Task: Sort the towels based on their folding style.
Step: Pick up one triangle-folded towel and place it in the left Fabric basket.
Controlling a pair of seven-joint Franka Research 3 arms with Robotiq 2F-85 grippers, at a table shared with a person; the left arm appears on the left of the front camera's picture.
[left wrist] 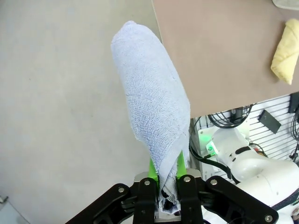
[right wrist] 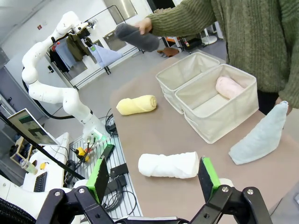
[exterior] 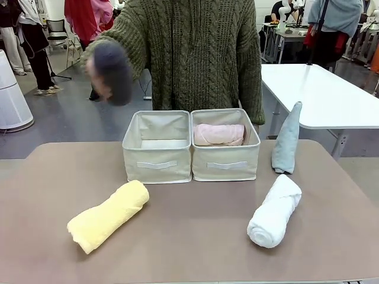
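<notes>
My left gripper (left wrist: 169,175) is shut on the narrow end of a light blue cone-folded towel (left wrist: 152,93), held over the floor beside the table's edge. My right gripper (right wrist: 152,179) is open and holds nothing, held off the table's near side, facing the white rolled towel (right wrist: 169,164) at the front right (exterior: 274,211). A yellow rolled towel (exterior: 109,216) lies front left. A pink rolled towel (exterior: 219,134) sits in the right bin (exterior: 226,165). The person holds a dark grey rolled towel (exterior: 111,71) up at the far left. Their other hand is down behind the right bin's right side, clear of an upright pale teal cone towel (exterior: 287,139).
The left beige bin (exterior: 157,163) stands against the right one at the table's middle back. The person stands right behind the bins. A white table (exterior: 331,94) stands off to the far right. My left arm's base and cables (left wrist: 243,154) sit beside the table edge.
</notes>
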